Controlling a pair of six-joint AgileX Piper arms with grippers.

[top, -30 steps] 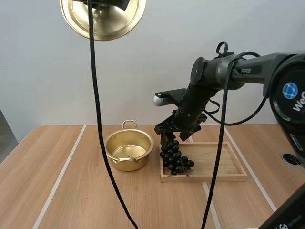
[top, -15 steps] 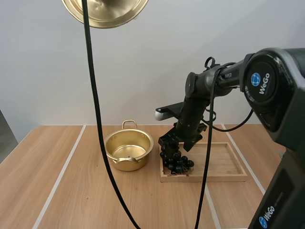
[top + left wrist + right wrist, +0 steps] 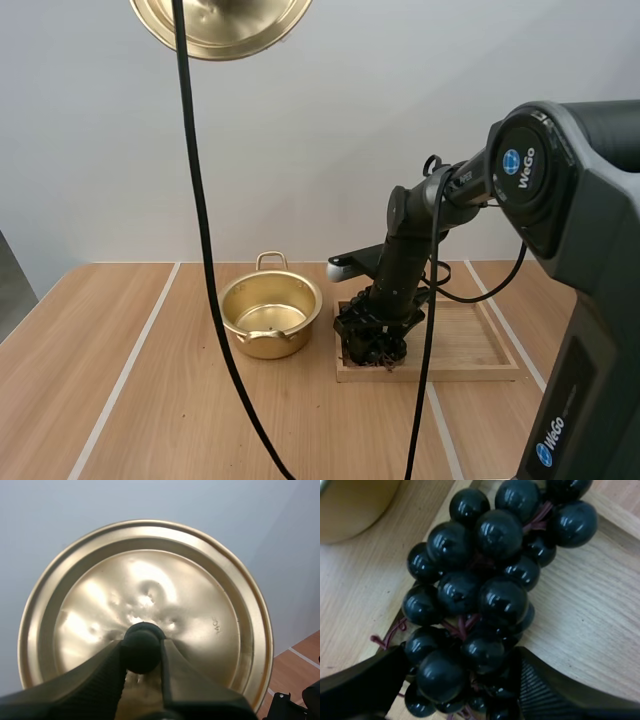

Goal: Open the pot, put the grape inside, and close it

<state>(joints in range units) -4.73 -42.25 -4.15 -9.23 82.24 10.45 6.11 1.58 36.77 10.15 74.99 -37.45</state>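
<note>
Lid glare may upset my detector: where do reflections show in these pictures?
Left wrist view: bright glare patches on the lid, around its dents, above the left claw pinching it. Right wrist view: small highlights on the grapes. High view: soft sheen inside the pot.

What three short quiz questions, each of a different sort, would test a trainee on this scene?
1. True or false: the pot stands open beside the wooden tray.
2. Fill in: the left gripper is shut on the lid's ____.
3. Where does the bunch of grapes lie? A in the pot; B in the wooden tray; C on the lid.
Key: 1 true; 2 knob; 3 B.
</note>
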